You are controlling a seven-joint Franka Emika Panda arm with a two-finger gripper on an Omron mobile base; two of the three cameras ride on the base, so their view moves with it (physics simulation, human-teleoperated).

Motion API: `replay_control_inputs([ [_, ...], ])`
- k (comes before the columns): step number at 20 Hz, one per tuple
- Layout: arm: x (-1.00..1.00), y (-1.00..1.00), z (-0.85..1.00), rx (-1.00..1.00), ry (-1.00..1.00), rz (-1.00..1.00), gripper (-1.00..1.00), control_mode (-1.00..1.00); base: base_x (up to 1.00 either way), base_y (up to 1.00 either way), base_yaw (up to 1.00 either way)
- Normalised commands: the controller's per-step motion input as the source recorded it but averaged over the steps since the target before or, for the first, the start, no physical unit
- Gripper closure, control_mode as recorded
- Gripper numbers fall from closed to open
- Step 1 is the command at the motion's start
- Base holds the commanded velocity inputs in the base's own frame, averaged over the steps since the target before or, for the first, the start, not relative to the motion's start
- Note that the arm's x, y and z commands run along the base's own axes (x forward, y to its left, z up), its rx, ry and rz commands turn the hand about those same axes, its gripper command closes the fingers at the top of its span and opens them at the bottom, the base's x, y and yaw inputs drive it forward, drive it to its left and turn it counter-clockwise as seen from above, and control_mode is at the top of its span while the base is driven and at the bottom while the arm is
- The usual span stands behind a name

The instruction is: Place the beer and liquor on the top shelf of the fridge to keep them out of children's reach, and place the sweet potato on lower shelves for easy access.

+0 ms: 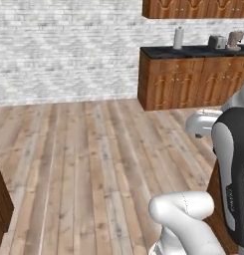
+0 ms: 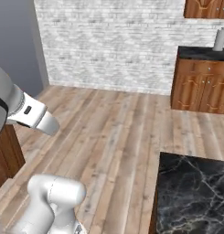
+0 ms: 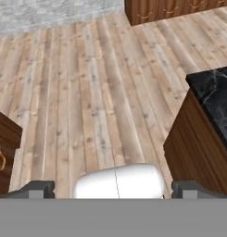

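Note:
The beer, the liquor, the sweet potato, the fridge and its top shelf are out of view. In the hand view my gripper [image 3: 115, 187] is open: its two dark fingertips [image 3: 40, 187] stand far apart at the bottom edge with nothing between them. It hangs above bare plank floor, looking down and forward. My white arm rises at the right of the left base view and at the left of the right base view.
A black marble counter [image 2: 195, 192] on a wood base [image 3: 193, 148] stands close on my right. A dark wood cabinet [image 2: 6, 153] is close on my left. Far cabinets [image 1: 193, 74] carry a paper roll [image 1: 178, 37] and toaster [image 1: 216, 42]. Plank floor [image 1: 93, 149] lies between.

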Motion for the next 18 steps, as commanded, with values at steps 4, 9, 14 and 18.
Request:
replay_control_inputs([
  [4, 0.0, 0.0, 0.0, 0.0, 0.0, 0.0, -1.0, 1.0, 0.86, 0.01, -0.4],
  [9, 0.0, 0.0, 0.0, 0.0, 0.0, 0.0, -1.0, 1.0, 0.77, 0.13, -0.41],
  [14, 0.0, 0.0, 0.0, 0.0, 0.0, 0.0, -1.0, 1.0, 0.23, 0.1, -0.44],
  [18, 0.0, 0.0, 0.0, 0.0, 0.0, 0.0, -1.0, 1.0, -0.32, 0.19, -0.39],
])
